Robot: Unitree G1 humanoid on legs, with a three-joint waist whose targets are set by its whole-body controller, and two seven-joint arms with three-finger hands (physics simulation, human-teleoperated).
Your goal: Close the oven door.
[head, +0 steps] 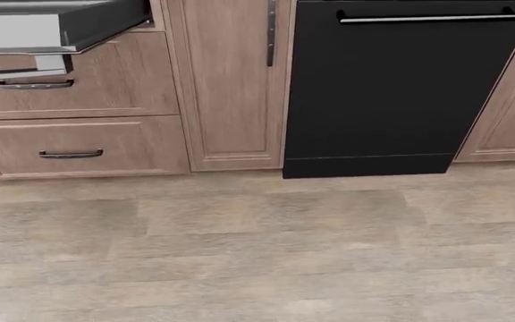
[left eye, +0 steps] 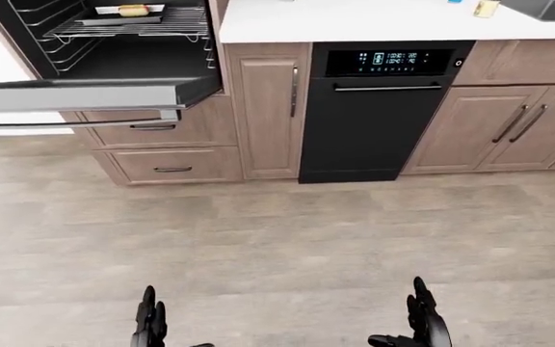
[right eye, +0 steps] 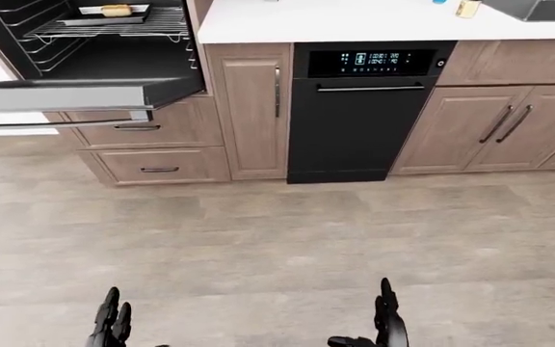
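Observation:
The oven is at the top left of the left-eye view, built into the wood cabinets. Its door hangs open, lying flat and sticking out toward me, with a bar handle along its near edge. Inside, a wire rack carries a tray with food. A corner of the door shows in the head view. My left hand and right hand are low at the bottom edge, fingers spread, empty, far from the door.
A black dishwasher with a lit panel stands right of the oven. Two drawers sit under the oven door. Wood cabinet doors run to the right under a white counter. Wood-look floor lies between me and the cabinets.

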